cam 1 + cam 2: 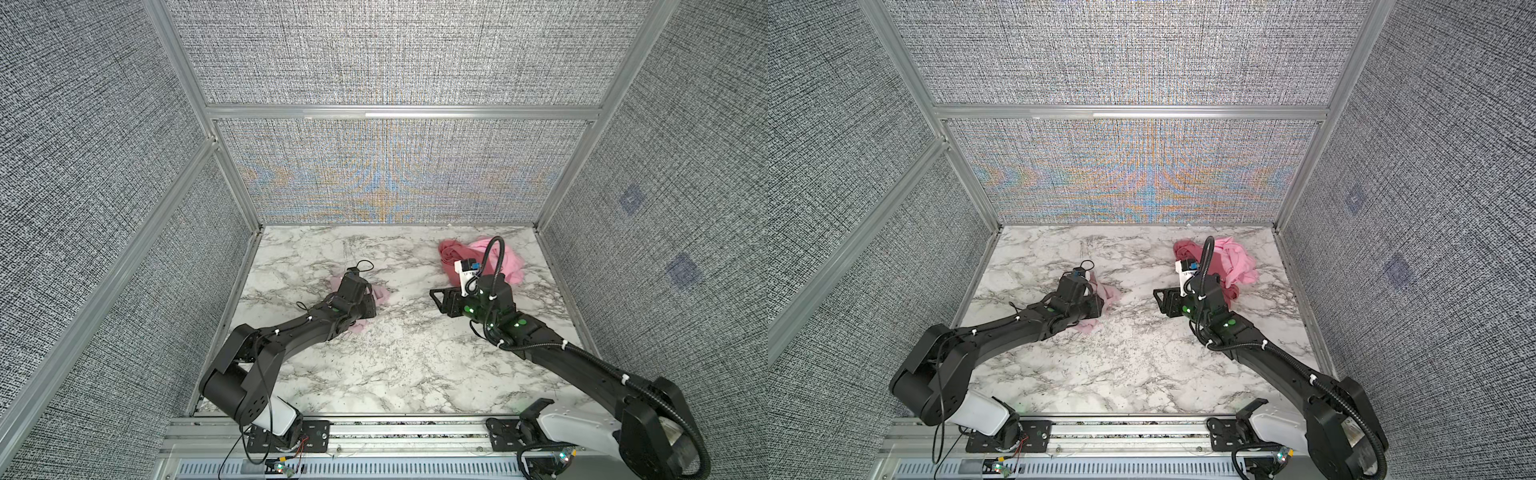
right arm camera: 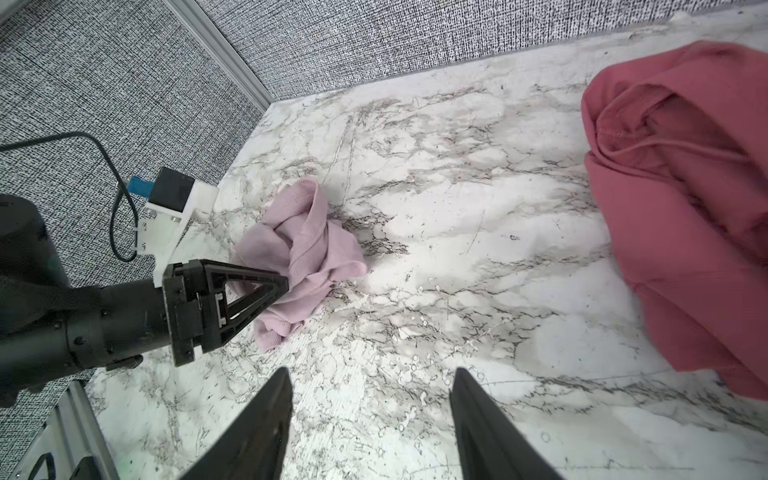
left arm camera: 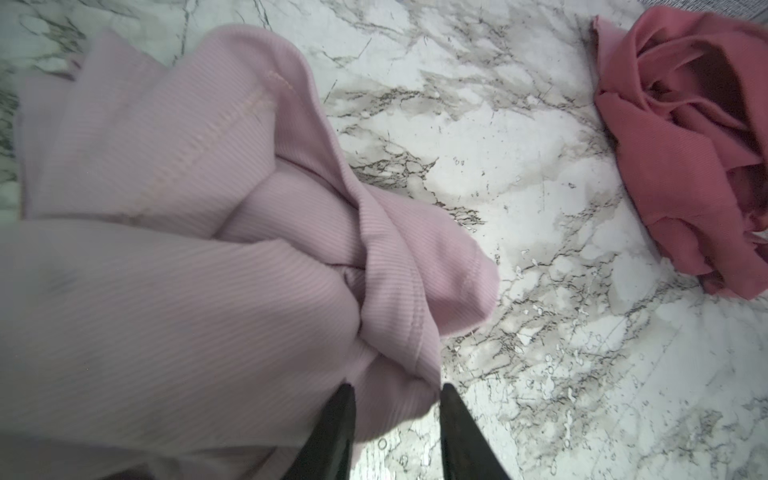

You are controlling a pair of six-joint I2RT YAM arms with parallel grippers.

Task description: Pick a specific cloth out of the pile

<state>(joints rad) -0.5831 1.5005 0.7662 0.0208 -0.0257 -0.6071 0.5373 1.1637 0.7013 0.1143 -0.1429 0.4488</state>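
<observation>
**Top views.** The cloth [image 1: 384,293] is lying crumpled on the marble table [image 1: 395,374], at about 10 o'clock from the table's middle. It is well apart from the pile [image 1: 490,259], which is sitting at about 1 o'clock by the far wall. The pile is showing a bright pink cloth [image 1: 505,255] and a dark rose-red cloth [image 1: 448,257]. The left gripper [image 1: 368,307] is bearing down on the cloth and covering most of it. The right gripper [image 1: 435,296] is hanging just short of the pile, its fingers pointing toward 9 o'clock.

**Left wrist view.** The left gripper's fingertips [image 3: 343,415] are standing parted, with bare marble showing between them. A fold of the cloth [image 3: 208,249] is lying at the tips, unsqueezed. Judgement: the cloth is being set down clear of the others, so the separation is reading as done.

**Right wrist view.** The right gripper's jaws are spreading wide with nothing between them. The left gripper's tip is touching the cloth's near edge. The rose-red cloth is lying well apart from it. Judgement: the right arm is idling beside the pile, keeping out of the way.
</observation>
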